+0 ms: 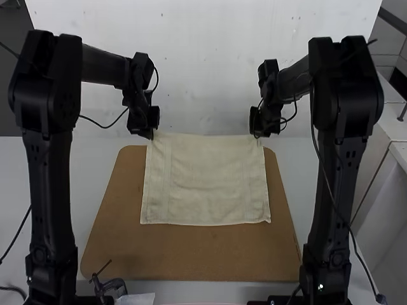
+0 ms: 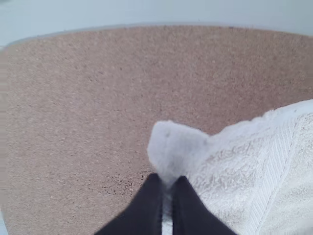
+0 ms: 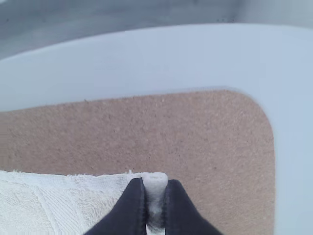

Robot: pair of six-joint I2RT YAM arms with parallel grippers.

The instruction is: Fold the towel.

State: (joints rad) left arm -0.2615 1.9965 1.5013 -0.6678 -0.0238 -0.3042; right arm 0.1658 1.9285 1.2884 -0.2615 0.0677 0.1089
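Across the high view's upper middle, your left gripper (image 1: 151, 135) and right gripper (image 1: 257, 135) pinch the far corners of the towel (image 1: 205, 181), its loose edge lying down-frame, where the fold should probably go.

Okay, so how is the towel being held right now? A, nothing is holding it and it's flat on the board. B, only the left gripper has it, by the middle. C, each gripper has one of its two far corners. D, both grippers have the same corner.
C: the left gripper pinches one far corner of the towel, and the right gripper pinches the other.
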